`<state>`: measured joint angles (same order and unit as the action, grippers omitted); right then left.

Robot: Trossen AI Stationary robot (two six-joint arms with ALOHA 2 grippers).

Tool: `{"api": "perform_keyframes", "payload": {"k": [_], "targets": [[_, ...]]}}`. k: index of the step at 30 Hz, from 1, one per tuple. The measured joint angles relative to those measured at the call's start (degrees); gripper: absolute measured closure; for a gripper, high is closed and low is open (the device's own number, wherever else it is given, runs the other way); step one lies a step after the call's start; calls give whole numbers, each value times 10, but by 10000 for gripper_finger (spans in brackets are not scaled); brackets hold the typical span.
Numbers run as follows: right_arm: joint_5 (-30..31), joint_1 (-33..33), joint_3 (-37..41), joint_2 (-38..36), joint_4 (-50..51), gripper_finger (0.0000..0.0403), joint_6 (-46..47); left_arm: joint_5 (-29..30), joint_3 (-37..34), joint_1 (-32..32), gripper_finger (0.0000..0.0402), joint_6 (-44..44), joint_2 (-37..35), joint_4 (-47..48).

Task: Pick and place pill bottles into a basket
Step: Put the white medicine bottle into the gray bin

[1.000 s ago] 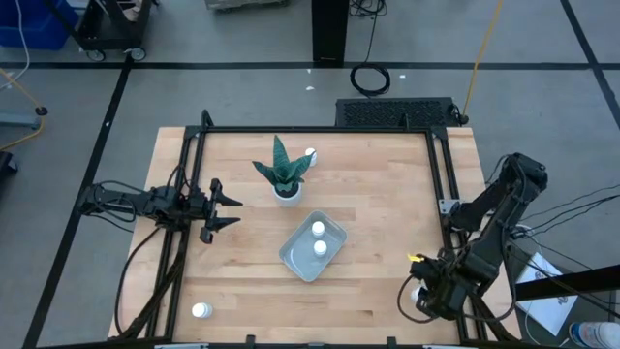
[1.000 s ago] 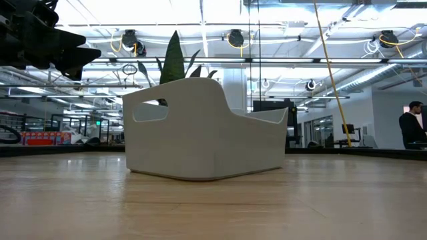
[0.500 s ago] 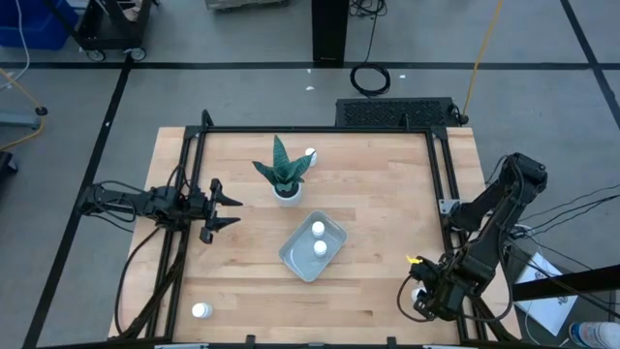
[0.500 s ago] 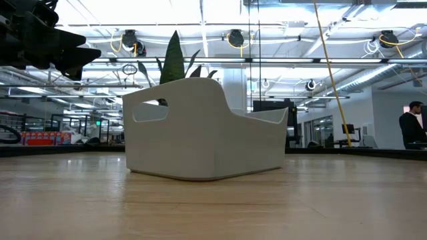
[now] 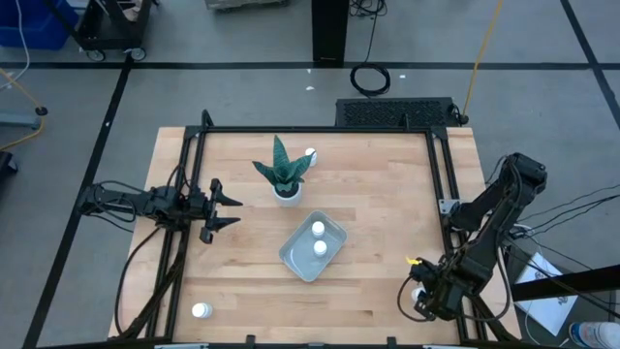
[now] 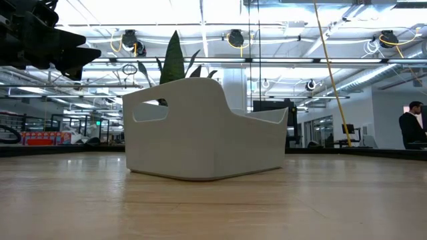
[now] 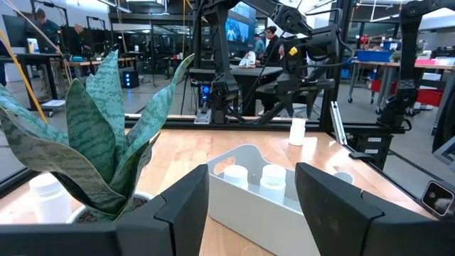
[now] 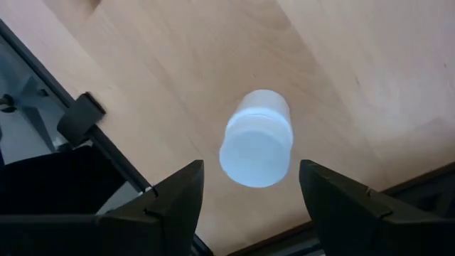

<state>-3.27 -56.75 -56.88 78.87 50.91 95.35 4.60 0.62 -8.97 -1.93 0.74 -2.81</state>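
Observation:
Two pill bottles [image 5: 319,238] stand in the pale basket [image 5: 298,260] at mid-table. A third bottle [image 5: 311,153] stands behind the potted plant, and another [image 5: 201,310] at the near left corner. One more bottle [image 8: 256,139] stands upright on the wood near the right rail. My right gripper [image 8: 250,171] hangs over that bottle, pointing down and open, a finger on either side above it, touching nothing. In the high view this gripper [image 5: 419,294] covers most of that bottle. My left gripper [image 5: 232,208] waits open and level at the left edge, facing the basket [image 7: 245,188].
A potted snake plant [image 5: 282,173] in a white pot stands just beyond the basket. A black frame rail [image 5: 443,194] runs along the table's right side next to the right arm. Bare wood lies between the basket and the right rail.
My right gripper has sunk a little toward the bottle under it. Its jaws have stayed open. Nothing else has moved.

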Motion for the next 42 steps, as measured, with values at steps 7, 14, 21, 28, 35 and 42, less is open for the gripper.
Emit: {"api": "perform_keyframes", "payload": {"k": [7, 14, 21, 28, 35, 42], "targets": [[0, 0, 24, 0, -56, 178, 1, 0, 0, 0, 188, 0, 0, 0], [-14, 0, 36, 0, -57, 179, 1, 0, 0, 0, 188, 0, 0, 0], [-14, 0, 50, 0, -74, 179, -3, 0, 0, 0, 188, 0, 0, 0], [-12, 0, 67, 0, -108, 184, -3, 0, 0, 0, 188, 0, 0, 0], [-10, 0, 67, 0, -116, 223, -10, 0, 0, 0, 188, 0, 0, 0], [15, 0, 67, 0, -135, 254, -17, 0, 0, 0, 188, 0, 0, 0]]}}
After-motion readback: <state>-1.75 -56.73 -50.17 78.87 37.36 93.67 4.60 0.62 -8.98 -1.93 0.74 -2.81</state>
